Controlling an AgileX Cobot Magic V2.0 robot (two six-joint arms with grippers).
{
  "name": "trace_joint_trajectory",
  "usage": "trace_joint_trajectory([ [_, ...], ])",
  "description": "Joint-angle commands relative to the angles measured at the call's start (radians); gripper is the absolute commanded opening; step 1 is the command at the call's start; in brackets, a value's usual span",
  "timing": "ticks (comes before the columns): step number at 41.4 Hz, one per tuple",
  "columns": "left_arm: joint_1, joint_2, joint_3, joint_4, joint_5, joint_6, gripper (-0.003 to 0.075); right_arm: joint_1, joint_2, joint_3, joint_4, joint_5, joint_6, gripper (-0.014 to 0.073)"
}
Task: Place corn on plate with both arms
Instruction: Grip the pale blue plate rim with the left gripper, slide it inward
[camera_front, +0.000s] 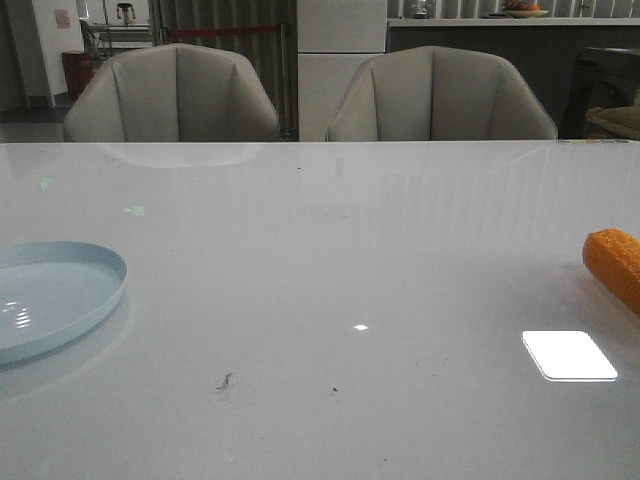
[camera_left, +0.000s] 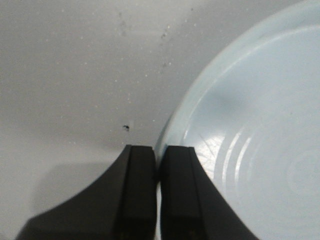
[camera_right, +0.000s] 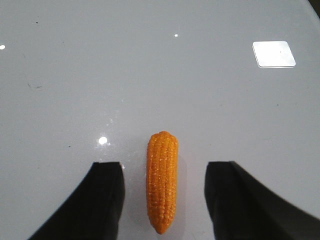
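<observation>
On a glossy white table (camera_front: 320, 260), the front view shows the plate (camera_front: 60, 262) at far left and the corn (camera_front: 615, 262) at far right, well apart. Left wrist view: the left gripper (camera_left: 157, 165), jaws closed, sits at the plate's rim. Right wrist view: the right gripper (camera_right: 162, 200), jaws wide open, hovers high over the corn, untouched.

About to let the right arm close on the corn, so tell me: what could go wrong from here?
1. The corn is glossy and tapered, lying free on the slick table well below the open right gripper; a squeeze might squirt it out.
2. The plate sits at the far left, the corn at the far right edge of the front view, so the carry is long.
3. The shut left gripper grips the plate's rim, so moving it would shift the plate.
</observation>
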Motion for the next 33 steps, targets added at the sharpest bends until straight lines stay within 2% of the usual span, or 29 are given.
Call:
trace_joint_trajectory([
  [1,0.002,-0.050,-0.063,-0.027,0.010,0.002,0.0090,-0.001,-0.004,-0.035,0.000,-0.075,0.001,0.0476],
  [11,-0.003,-0.063,-0.200,-0.198,0.111,0.119,0.0090,-0.001,-0.004,-0.035,0.000,-0.075,0.001,0.0476],
  [16,-0.041,-0.063,-0.256,-0.235,0.165,0.133,0.0090,-0.001,-0.004,-0.035,0.000,-0.075,0.001,0.0476],
  [24,-0.170,-0.063,-0.301,-0.302,0.181,0.152,0.0090,-0.001,-0.004,-0.035,0.000,-0.075,0.001,0.0476],
  [33,-0.338,-0.049,-0.304,-0.354,0.104,0.150,0.0090,-0.001,-0.004,-0.035,0.000,-0.075,0.001,0.0476],
])
